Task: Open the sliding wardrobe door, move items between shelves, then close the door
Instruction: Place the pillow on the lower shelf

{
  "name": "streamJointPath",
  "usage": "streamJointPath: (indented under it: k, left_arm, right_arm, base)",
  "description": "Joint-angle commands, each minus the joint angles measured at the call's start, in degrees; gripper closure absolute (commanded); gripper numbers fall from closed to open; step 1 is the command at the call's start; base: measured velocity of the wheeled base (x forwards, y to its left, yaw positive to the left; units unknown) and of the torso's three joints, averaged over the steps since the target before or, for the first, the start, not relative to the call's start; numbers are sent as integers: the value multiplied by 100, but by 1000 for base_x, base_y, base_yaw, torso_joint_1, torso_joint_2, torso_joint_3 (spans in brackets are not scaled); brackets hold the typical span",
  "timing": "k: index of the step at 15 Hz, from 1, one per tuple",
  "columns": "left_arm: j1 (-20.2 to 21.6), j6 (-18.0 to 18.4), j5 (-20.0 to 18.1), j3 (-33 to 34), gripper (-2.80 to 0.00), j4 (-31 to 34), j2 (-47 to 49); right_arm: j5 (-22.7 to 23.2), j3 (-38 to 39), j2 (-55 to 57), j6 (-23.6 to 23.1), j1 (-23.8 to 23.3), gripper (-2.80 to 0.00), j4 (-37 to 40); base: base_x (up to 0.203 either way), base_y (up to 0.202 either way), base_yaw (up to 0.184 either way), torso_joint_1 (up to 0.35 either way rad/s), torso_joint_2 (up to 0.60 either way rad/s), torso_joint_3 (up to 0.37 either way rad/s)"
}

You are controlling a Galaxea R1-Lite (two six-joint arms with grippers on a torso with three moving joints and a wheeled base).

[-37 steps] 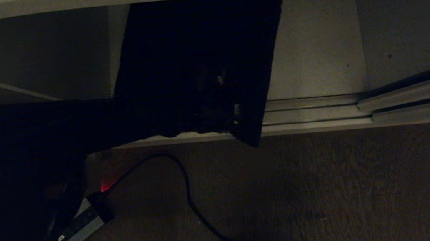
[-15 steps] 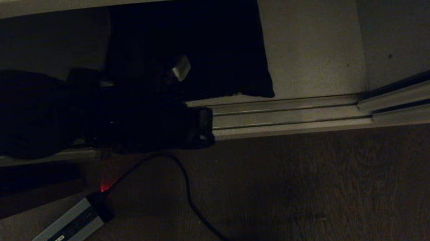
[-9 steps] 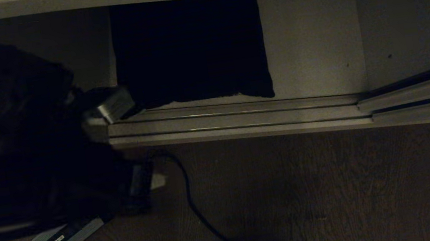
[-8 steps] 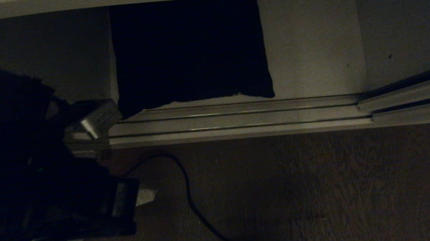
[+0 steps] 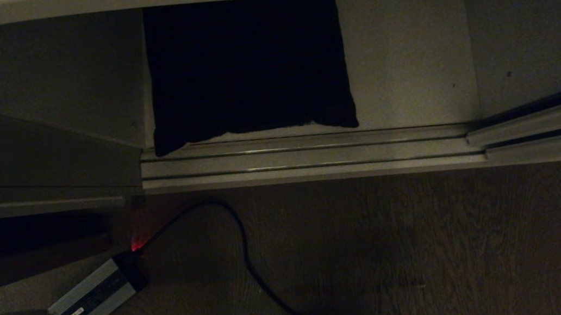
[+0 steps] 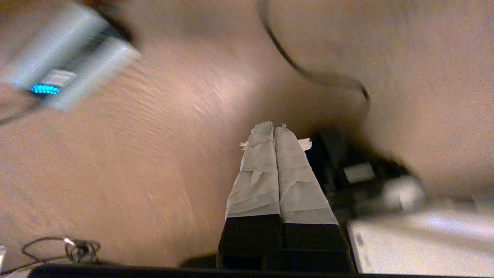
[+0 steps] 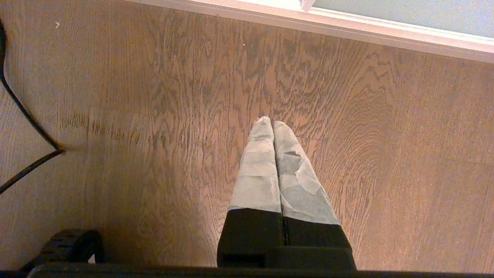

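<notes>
On the bottom shelf (image 5: 412, 78): cushion (image 5: 246, 69) flat | left fingers (image 6: 274, 133) clenched, empty, above floor (image 6: 154, 162), away from cushion

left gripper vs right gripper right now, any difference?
The left gripper hangs over wood floor with a silver power brick and black cable near; the right gripper has bare floor and the wardrobe's pale rail ahead. Left's view is motion-blurred, right's is sharp. Both have taped jaws shut, holding nothing.
</notes>
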Motion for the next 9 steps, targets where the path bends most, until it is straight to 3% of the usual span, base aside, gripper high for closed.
streamJointPath:
  k: [1, 4, 6, 9]
  left_arm:
    - [859, 261, -150, -37, 0, 45, -999]
    - [1899, 620, -359, 28, 0, 67, -2018]
    - [2022, 930, -355, 427, 0, 31, -2645]
    - [2187, 1414, -126, 1534, 0, -173, -3667]
  right_arm:
    - [4, 18, 4, -3, 1, 0, 0]
    - [4, 18, 6, -3, 1, 0, 0]
    - [4, 18, 7, -3, 1, 0, 0]
    - [4, 18, 0, -3, 1, 0, 0]
  base:
    - [0, 0, 0, 0, 0, 0]
    - [0, 0, 0, 0, 0, 0]
    - [0, 0, 0, 0, 0, 0]
    - [0, 0, 0, 0, 0, 0]
